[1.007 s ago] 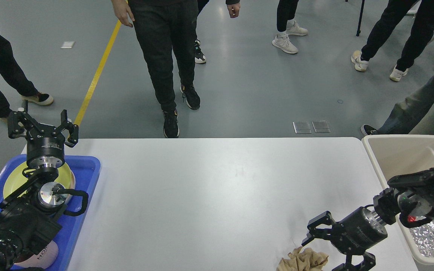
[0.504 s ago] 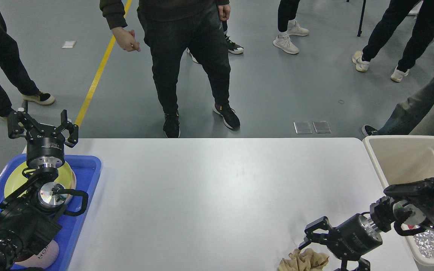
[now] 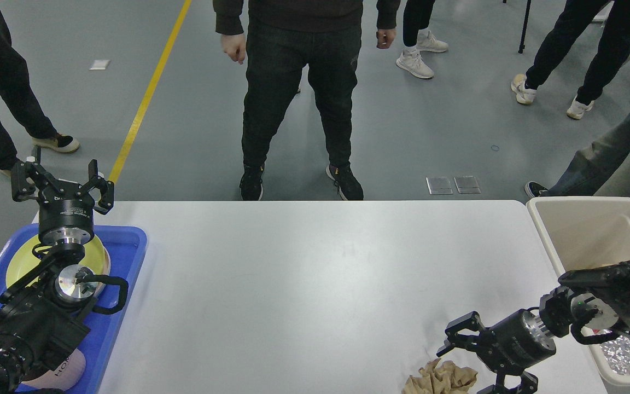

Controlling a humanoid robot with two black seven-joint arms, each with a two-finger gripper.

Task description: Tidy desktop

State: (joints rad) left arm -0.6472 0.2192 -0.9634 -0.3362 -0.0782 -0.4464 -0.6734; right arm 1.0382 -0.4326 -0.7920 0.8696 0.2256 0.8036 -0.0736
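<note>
The desktop (image 3: 315,273) is a wide white tabletop filling the lower half of the head view. A crumpled brown paper (image 3: 436,379) lies at its near right edge. My right gripper (image 3: 464,370) reaches in from the right, low over the table. It is open, with one finger just beyond the middle of the paper's far edge and the other at the frame's bottom edge. My left gripper (image 3: 59,184) stands upright above the far left corner, open and holding nothing.
A blue tray (image 3: 126,254) on the left holds a yellow plate (image 3: 95,256) and a pink cup (image 3: 66,372), partly hidden by my left arm. A beige bin (image 3: 583,230) on the right holds silvery wrapping (image 3: 618,354). Several people stand beyond the far edge.
My right gripper has sunk a little lower beside the crumpled paper. The person in black has stepped right along the far edge. The left arm has stayed still.
</note>
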